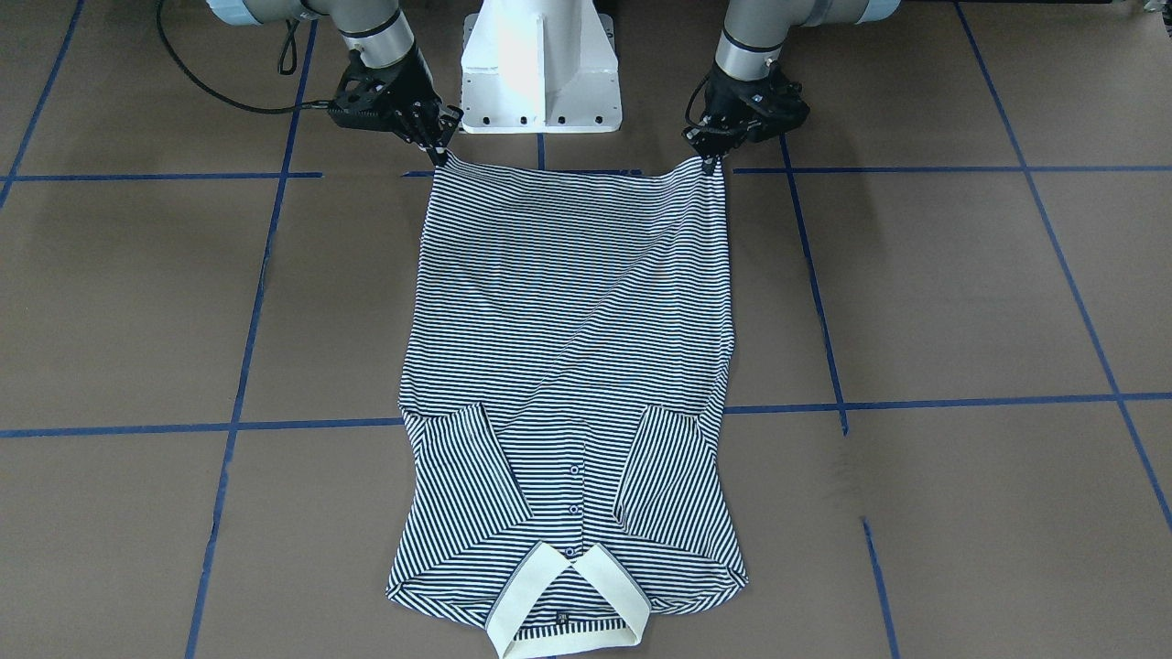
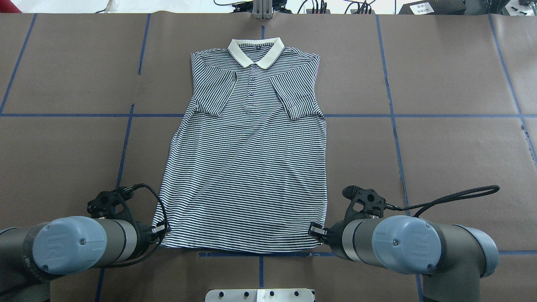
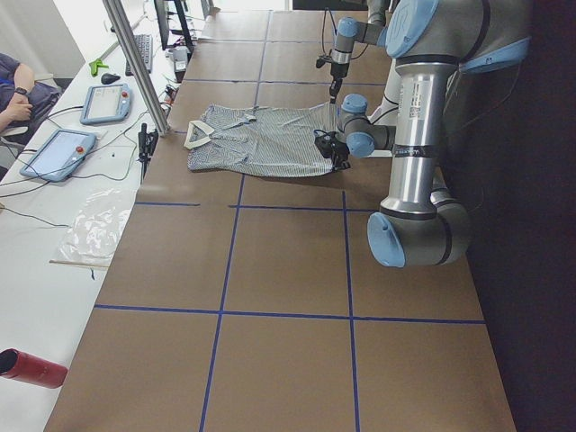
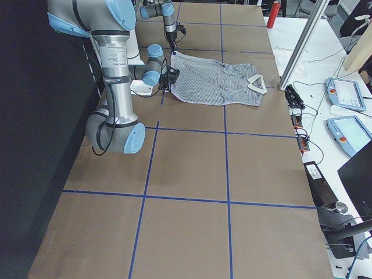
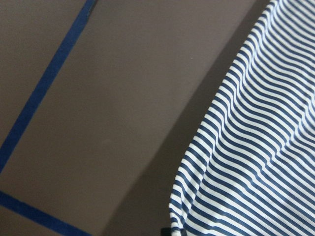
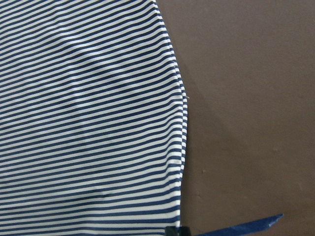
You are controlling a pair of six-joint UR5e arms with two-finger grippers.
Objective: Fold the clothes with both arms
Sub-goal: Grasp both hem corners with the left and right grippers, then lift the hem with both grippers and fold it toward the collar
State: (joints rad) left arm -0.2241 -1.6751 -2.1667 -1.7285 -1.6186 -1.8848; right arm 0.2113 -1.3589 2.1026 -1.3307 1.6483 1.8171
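Now left fingers [image 1: 708, 160] and right fingers [image 1: 439, 146] pinch shirt [image 1: 568, 302] hem [image 1: 568, 172] corners — taut, raised (sleeves [image 1: 476, 476] tucked in) — likely for folding toward collar [image 1: 526, 595].

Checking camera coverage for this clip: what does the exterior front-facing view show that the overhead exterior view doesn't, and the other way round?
Front-facing only: most of the white pedestal. Overhead only: the arms' blue joint caps and cabling beyond the table's far edge. Both: the left gripper and right gripper pinching the polo shirt at its hem corners, the shirt lying flat, sleeves folded inward, collar away from the robot.
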